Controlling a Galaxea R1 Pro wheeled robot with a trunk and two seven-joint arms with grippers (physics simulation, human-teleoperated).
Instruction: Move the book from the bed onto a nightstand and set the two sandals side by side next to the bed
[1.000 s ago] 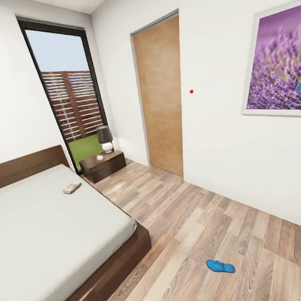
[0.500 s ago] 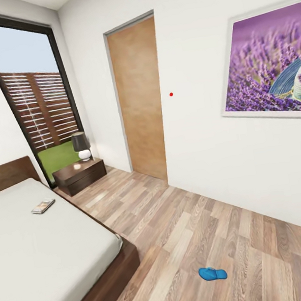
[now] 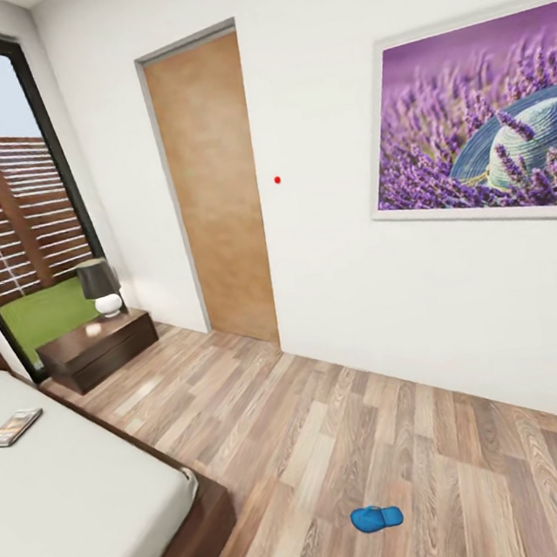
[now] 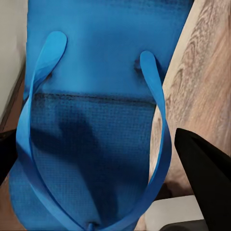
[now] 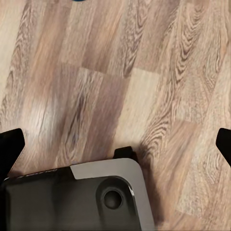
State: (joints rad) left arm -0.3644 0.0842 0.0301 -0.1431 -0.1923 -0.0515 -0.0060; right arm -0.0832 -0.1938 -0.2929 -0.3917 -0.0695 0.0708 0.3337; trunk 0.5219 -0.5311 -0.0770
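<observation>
White walls carry a lavender picture [image 3: 473,117] and wooden door [image 3: 212,190] above wood-plank floor [image 3: 380,450].

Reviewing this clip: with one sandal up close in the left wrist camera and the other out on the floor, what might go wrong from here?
1. The sandal fills the space between the left gripper's wide-set fingers; whether it is clamped is unclear, so it may slip.
2. The second sandal lies apart on the floor, well off the bed; pairing could end uneven.
3. The book sits on the mattress, easily forgotten.

Home bedroom, bed [image 3: 80,507], nightstand [image 3: 99,348] with lamp [image 3: 100,286], wood-plank floor [image 3: 379,441]
</observation>
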